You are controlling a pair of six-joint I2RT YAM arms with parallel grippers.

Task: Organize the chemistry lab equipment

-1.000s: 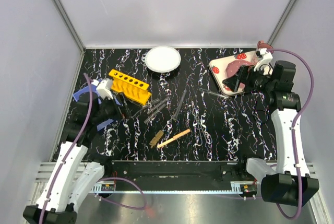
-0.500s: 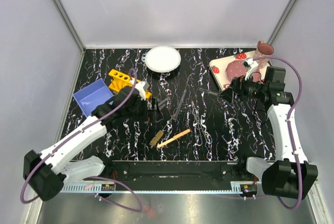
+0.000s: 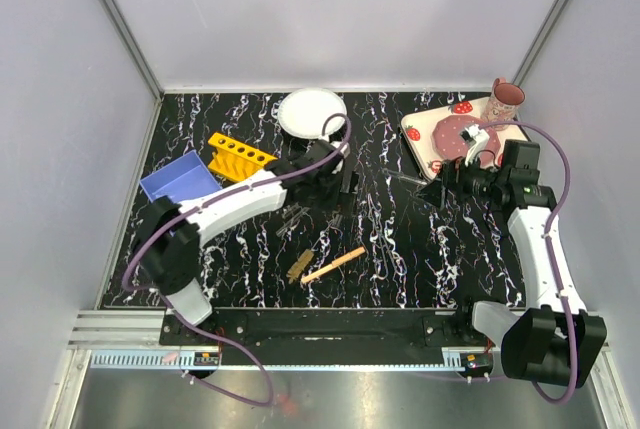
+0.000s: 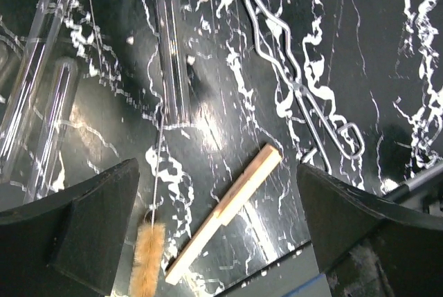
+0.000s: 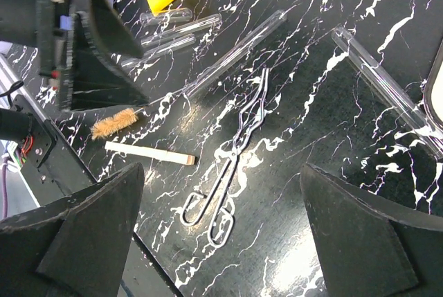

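Left wrist view has my left gripper [image 4: 216, 167] spread wide and holding nothing, hanging over the counter [image 4: 228, 103]. A slender clear tube [image 4: 172, 55] lies just ahead of the gap, the pale wooden stick [image 4: 225, 210] sits under it, and the short brown brush [image 4: 147, 259] is just beside the stick.

From above, all of this loose gear lies past the right-hand end of the yellow rack [image 3: 240, 156]. The tubes are nearest that end. The stick and brush are farther from the rack, toward the arm bases, and the wire tongs [image 3: 375, 219] are to the right of them. My right gripper [image 5: 223, 167] is also parted and empty, on the far side of the tongs from the rack.

I judge the step to be taking a tube for the rack's round holes. To do it well I would:
- turn the wrist so the jaws cross the tube's length;
- come down with one finger on each side of it;
- close softly, since round glass will likely roll or squirt out;
- keep clear of the brush's thin wire stem, which runs close to the tube's end;
- keep the right arm back from the pile.
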